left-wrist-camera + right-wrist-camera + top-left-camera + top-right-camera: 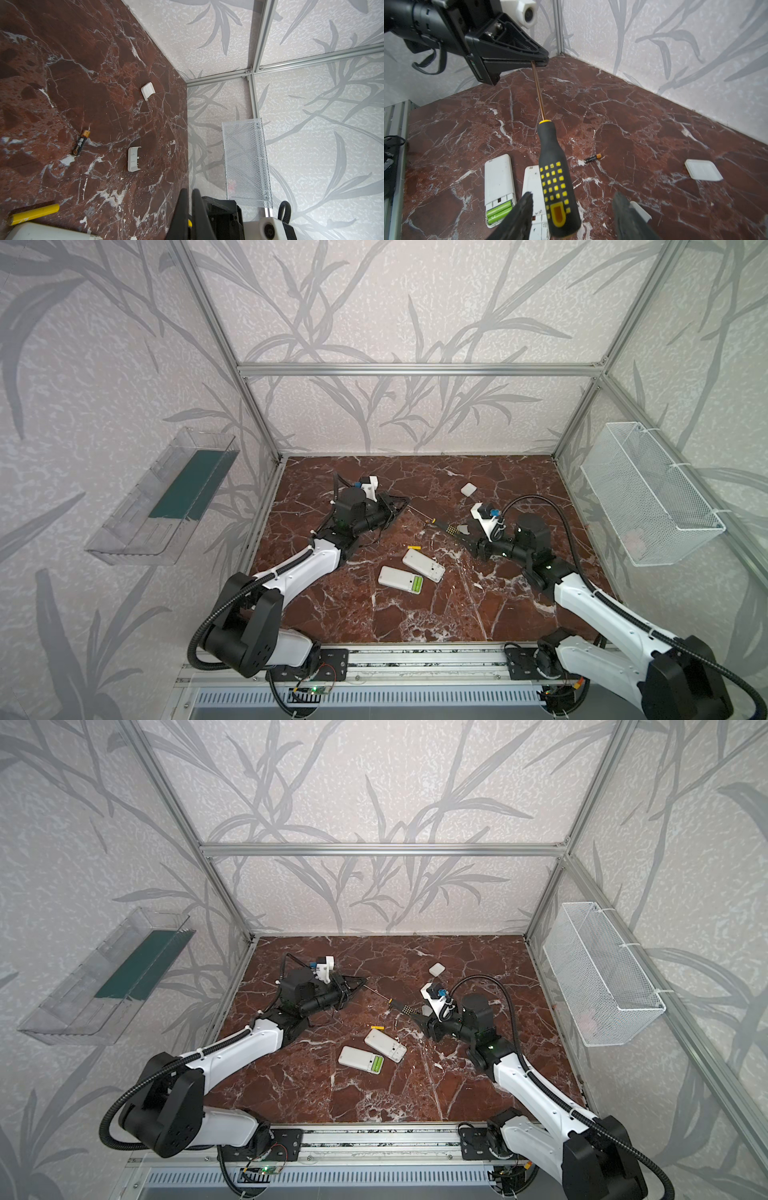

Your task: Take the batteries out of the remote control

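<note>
Left gripper [542, 60]: black fingers pressed together on the far end of the screwdriver [553, 178] shaft; tool carried clear of the table [415, 614].
Right gripper [573, 195]: fingers apart, one on either side of the handle's butt end; cannot tell whether they touch it.
Lime-green batteries [499, 211]: two slim cylinders side by side in the open bay of the first remote [395, 577], well apart from both grippers.
Yellow battery [414, 548]: loose on the table, just beside one end of the second remote [423, 565].
Black-and-gold battery [592, 159]: loose on the table, lying alone.
Remotes: flat white plastic slabs with rounded corners, lying back-up.
Screwdriver: thin bare-metal shaft; bulbous black handle, yellow square studs.
Covers [703, 172]: small white squares.
Table: glossy red-brown marble pattern, white veins.
</note>
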